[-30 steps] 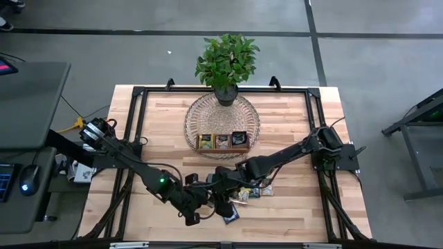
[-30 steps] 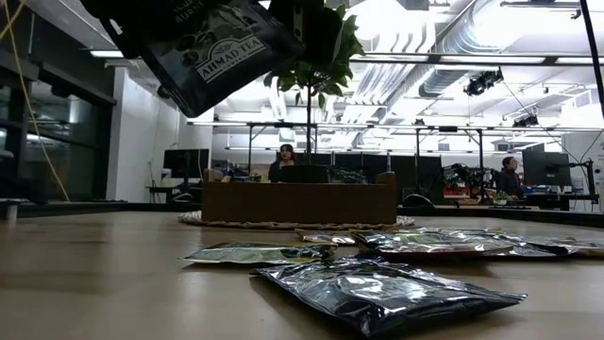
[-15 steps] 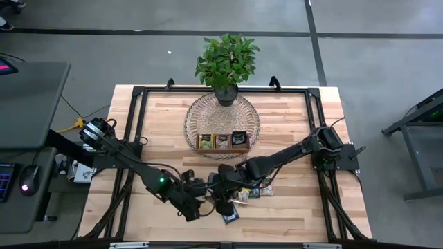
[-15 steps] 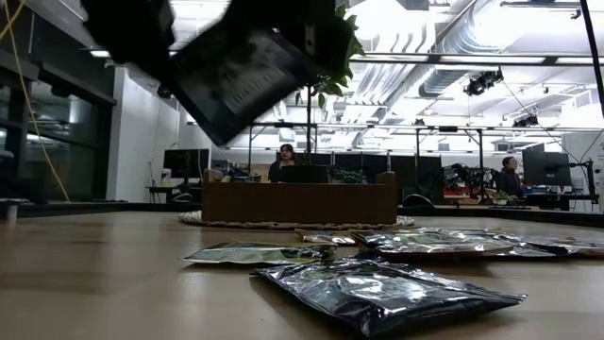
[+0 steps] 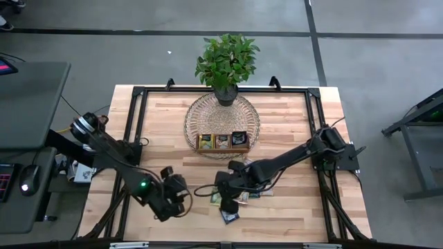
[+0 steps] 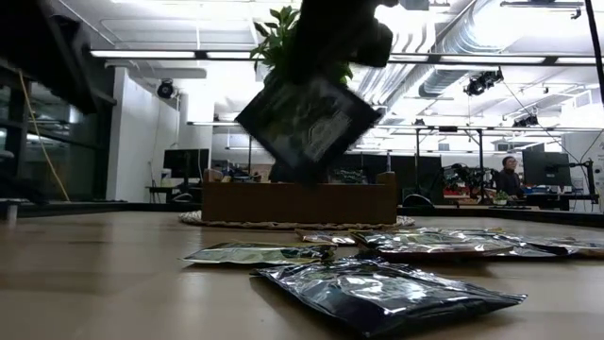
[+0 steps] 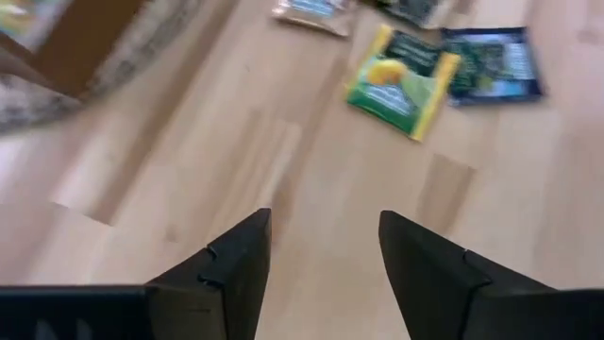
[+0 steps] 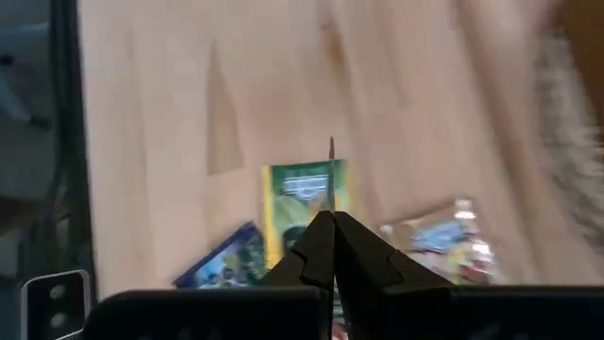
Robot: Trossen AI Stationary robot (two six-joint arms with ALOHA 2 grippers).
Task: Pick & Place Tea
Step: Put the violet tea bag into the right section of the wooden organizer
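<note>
My right gripper (image 5: 225,188) is shut on a dark tea sachet (image 6: 308,127), which hangs over the near middle of the table. In the right wrist view the sachet shows edge-on as a thin line (image 8: 331,175). My left gripper (image 5: 176,198) stands open and holds nothing, to the left of the sachet; its fingers (image 7: 326,255) hover over bare wood. Several tea sachets lie flat on the table: a yellow-green one (image 7: 401,80), a blue one (image 7: 495,64) and a dark one (image 6: 387,293). The wooden tray (image 5: 223,142) rests on a round mat. My right gripper pinches the dark sachet between its two fingers at the upper corner (image 6: 323,83), coming from above and slanting down. The sachet hangs below the fingers, tilted with one corner down, clear of the table.
A potted plant (image 5: 227,62) stands at the far edge of the round mat (image 5: 221,117). More sachets (image 5: 239,199) lie just below and right of my right gripper. Bare wood lies to the left, around my left gripper.
My left gripper has opened, let go of the dark sachet and drawn back toward the table's left edge. My right gripper has kept hold of the sachet and tipped, so the sachet has swung and now hangs corner down.
</note>
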